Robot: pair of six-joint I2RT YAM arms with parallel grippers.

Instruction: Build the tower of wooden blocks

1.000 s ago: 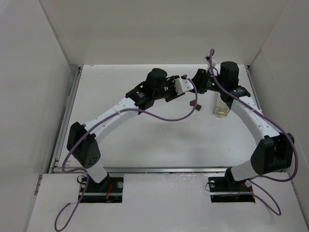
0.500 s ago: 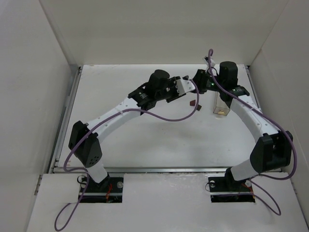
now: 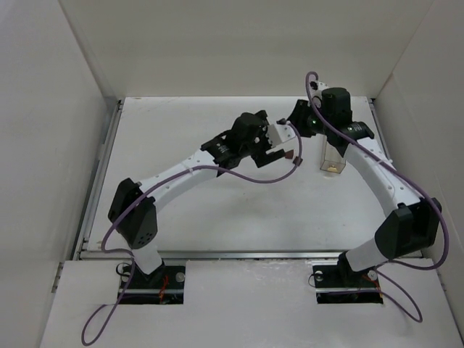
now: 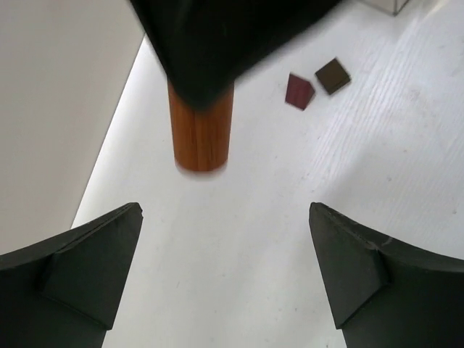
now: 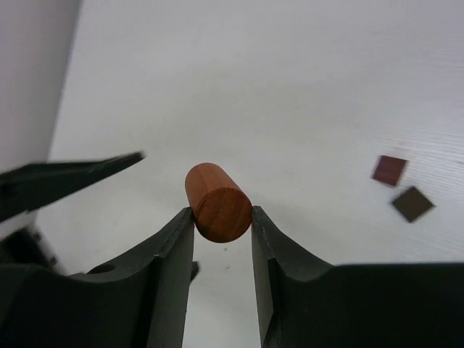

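Top external view shows the left gripper (image 3: 281,143) over mid-table, and the left wrist view shows its fingers spread wide with nothing between them. Just to its right, the right gripper (image 3: 299,122) pinches the orange-brown cylinder (image 5: 216,201) between both fingers, roughly upright over the white table (image 3: 217,210). The cylinder's lower end hangs well clear of the surface. Further right on the table lie a reddish block (image 4: 299,91) and the dark brown block (image 4: 333,75), just beside each other and apart from the cylinder. A clear container (image 3: 333,158) stands rightmost.

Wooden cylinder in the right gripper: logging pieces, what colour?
An orange-brown wood cylinder, best in right wrist view.
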